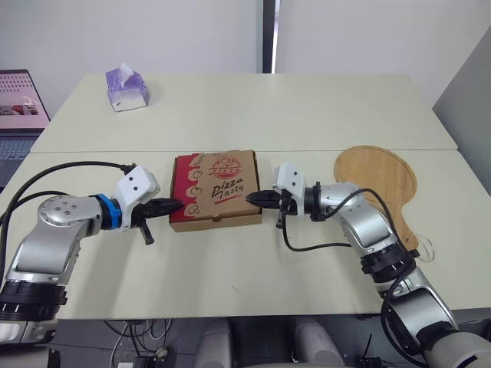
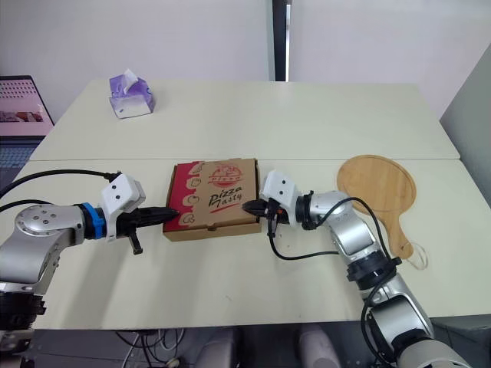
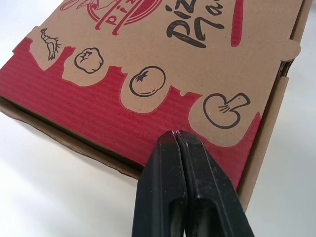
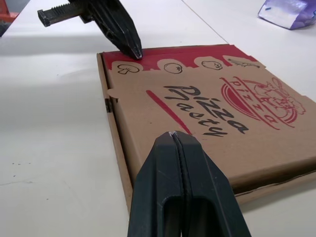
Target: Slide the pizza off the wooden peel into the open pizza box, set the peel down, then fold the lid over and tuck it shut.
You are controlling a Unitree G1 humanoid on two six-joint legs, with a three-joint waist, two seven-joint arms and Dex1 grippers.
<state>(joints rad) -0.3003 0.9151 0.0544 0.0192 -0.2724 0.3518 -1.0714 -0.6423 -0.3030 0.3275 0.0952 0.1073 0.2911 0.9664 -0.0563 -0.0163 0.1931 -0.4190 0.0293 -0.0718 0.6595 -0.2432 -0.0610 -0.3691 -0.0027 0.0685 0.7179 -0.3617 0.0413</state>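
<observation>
Closed pizza box (image 1: 215,188) lies between my left gripper (image 1: 175,204) and right gripper (image 1: 252,198); both sets of jaws pressed together, at its opposite edges.

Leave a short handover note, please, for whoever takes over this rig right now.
Left gripper: fingers shut, tips on the red left edge of the lid of the pizza box.
Right gripper: fingers shut, tips at the box's right edge.
Wooden peel lies bare on the table, right of the box, so the pizza is presumably inside.
Done: lid folded over, peel set down.
To do: a slim gap shows under the lid's edge; press and confirm the tuck.
</observation>
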